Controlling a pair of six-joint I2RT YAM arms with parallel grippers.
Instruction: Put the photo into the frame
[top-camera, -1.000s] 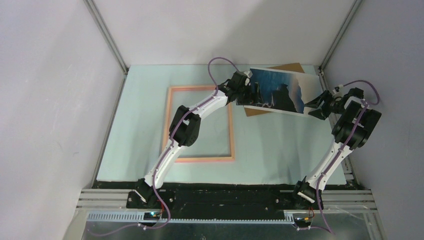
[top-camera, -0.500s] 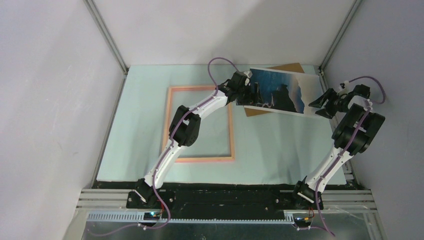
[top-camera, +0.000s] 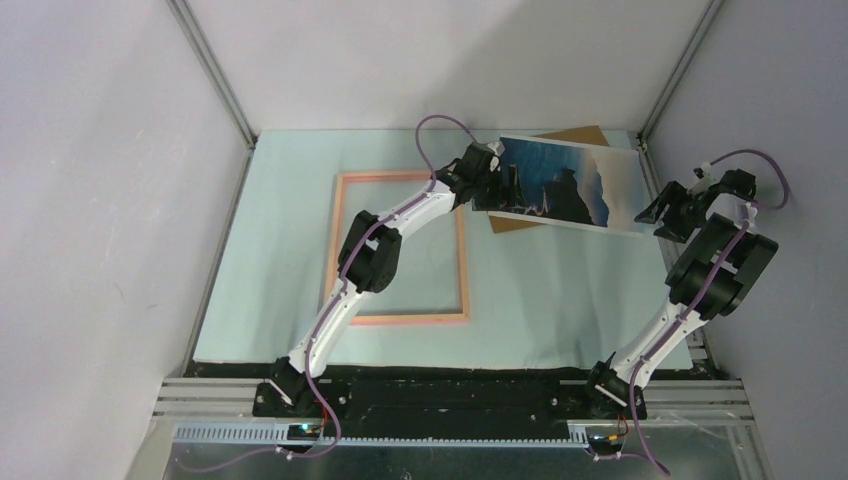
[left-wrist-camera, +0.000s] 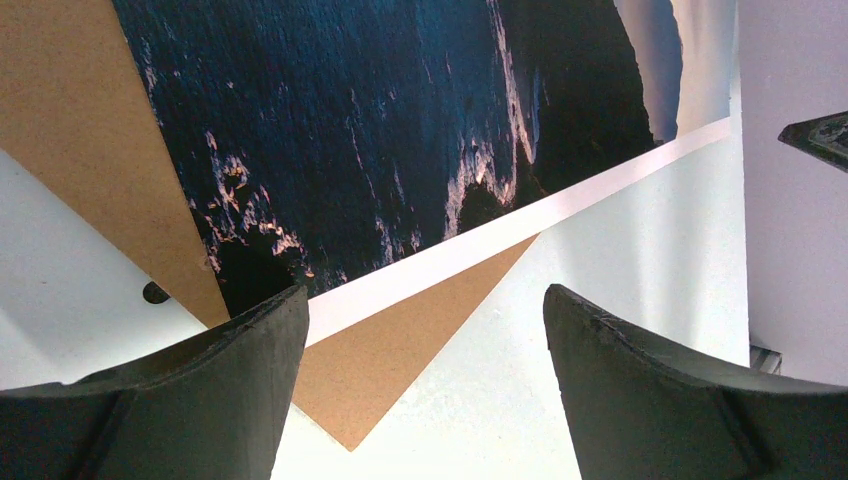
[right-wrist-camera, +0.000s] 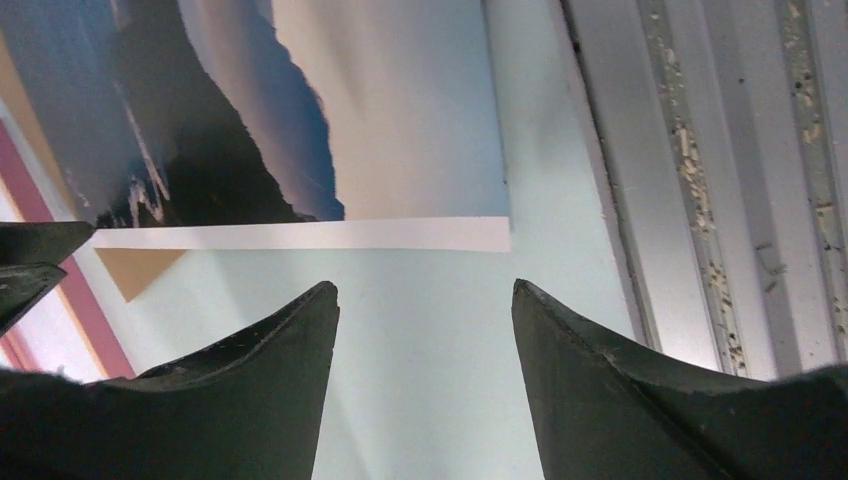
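Note:
The photo (top-camera: 565, 183), a blue seascape print, lies face up at the back right, partly over a brown backing board (top-camera: 585, 134). The pink frame (top-camera: 410, 318) lies flat to its left with nothing inside it. My left gripper (top-camera: 503, 188) is open at the photo's left end. In the left wrist view its fingers straddle the photo's (left-wrist-camera: 400, 130) white border and a corner of the board (left-wrist-camera: 390, 350), gripping nothing. My right gripper (top-camera: 668, 210) is open, just off the photo's right edge. In the right wrist view the photo (right-wrist-camera: 390, 110) lies beyond the open fingertips, over bare mat.
A metal rail (right-wrist-camera: 700, 150) runs along the mat's right edge, close to my right gripper. Enclosure walls stand close on the left, back and right. A strip of the frame (right-wrist-camera: 60, 250) shows in the right wrist view.
My right gripper has drawn back to the right, away from the photo's right edge. The left arm, photo and frame have not moved.

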